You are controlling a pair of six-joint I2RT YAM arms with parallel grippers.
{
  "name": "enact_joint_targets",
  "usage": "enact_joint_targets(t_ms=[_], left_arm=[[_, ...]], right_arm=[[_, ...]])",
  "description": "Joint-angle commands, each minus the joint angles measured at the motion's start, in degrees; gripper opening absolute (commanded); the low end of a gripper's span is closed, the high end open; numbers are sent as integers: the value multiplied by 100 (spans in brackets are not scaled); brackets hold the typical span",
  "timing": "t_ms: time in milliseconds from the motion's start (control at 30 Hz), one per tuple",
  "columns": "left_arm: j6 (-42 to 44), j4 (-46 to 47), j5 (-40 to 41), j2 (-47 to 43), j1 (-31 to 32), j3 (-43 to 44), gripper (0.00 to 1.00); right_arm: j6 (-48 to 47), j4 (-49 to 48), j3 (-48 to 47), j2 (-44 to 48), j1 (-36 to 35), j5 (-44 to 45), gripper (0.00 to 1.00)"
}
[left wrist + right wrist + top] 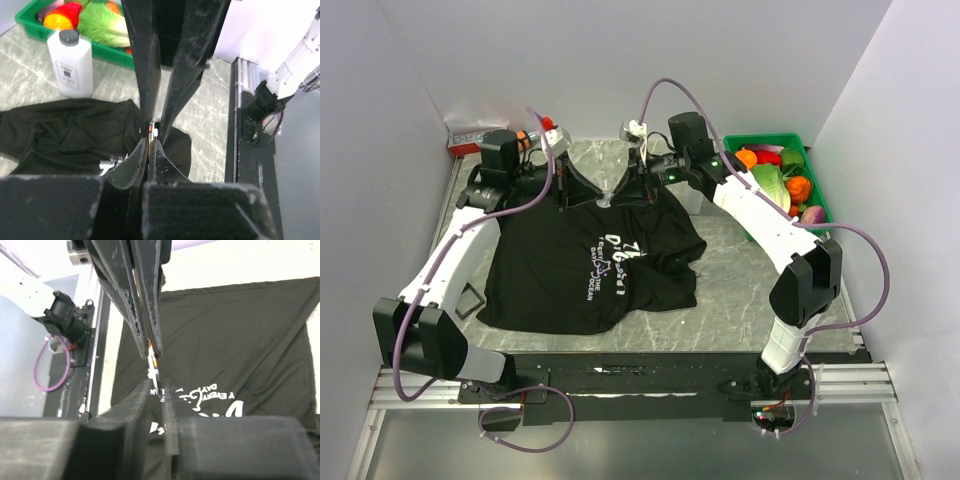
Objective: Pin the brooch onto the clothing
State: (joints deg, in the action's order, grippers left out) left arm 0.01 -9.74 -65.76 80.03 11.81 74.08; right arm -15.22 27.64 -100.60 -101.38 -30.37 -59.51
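We see the left gripper [150, 142] clamped tight on the brooch [152, 360], a small metallic piece with an orange spot, held in the air over the far edge of the black T-shirt [560, 270]. The right gripper [157, 390] meets it tip to tip with its jaws parted a little and the brooch's free end in the gap. Whether its pads touch the brooch we cannot tell. The shirt lies spread on the table [750, 290] beneath both sets of fingertips, white lettering facing up.
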Motion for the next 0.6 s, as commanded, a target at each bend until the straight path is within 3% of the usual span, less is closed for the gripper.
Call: enact_joint_targets(t_ms=[0, 67, 100, 200, 400, 567], left_arm=[[2563, -2781, 666, 12, -39, 746, 1], [3528, -3908, 1273, 65, -117, 1132, 1], [4150, -4722, 2024, 48, -153, 1161, 1], [4594, -5222, 3039, -371, -250, 776, 1], [4350, -4564, 5948, -1795, -267, -946, 1], [4753, -4065, 8162, -2272, -600, -2517, 1]], right_arm=[[239, -365, 13, 154, 197, 27, 41], [143, -277, 241, 303, 303, 27, 67], [90, -233, 329, 347, 356, 53, 68], [-156, 39, 602, 479, 479, 298, 71], [-104, 40, 1016, 716, 506, 545, 79], [142, 31, 885, 523, 497, 475, 83]])
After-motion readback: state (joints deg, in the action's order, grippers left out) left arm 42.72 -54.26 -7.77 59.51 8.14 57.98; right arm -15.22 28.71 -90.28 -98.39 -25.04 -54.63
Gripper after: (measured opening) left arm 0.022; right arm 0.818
